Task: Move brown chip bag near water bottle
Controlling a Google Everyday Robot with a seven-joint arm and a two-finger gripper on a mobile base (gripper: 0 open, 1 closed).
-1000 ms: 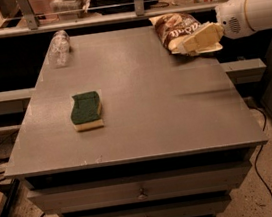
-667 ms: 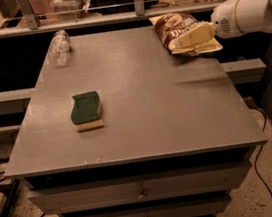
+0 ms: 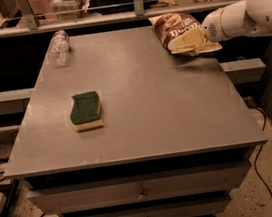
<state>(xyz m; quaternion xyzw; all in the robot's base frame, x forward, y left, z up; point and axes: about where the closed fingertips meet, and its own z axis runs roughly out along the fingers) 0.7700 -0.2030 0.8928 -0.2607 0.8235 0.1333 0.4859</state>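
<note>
The brown chip bag (image 3: 174,26) lies at the table's far right corner. The clear water bottle (image 3: 59,48) lies on its side at the far left corner, about a table's width from the bag. My gripper (image 3: 185,47), on the white arm coming in from the right, is at the bag's near right end. Its cream fingers (image 3: 193,38) are open and lie against the bag's lower edge, covering part of it.
A green-and-yellow sponge (image 3: 86,110) lies on the left middle of the grey table (image 3: 148,124). A rail with bags and packages behind it runs along the far edge. Drawers sit under the front edge. Cables lie on the floor at left.
The arm and gripper have moved left, reaching the near end of the chip bag. The bag, bottle and sponge have stayed in place.
</note>
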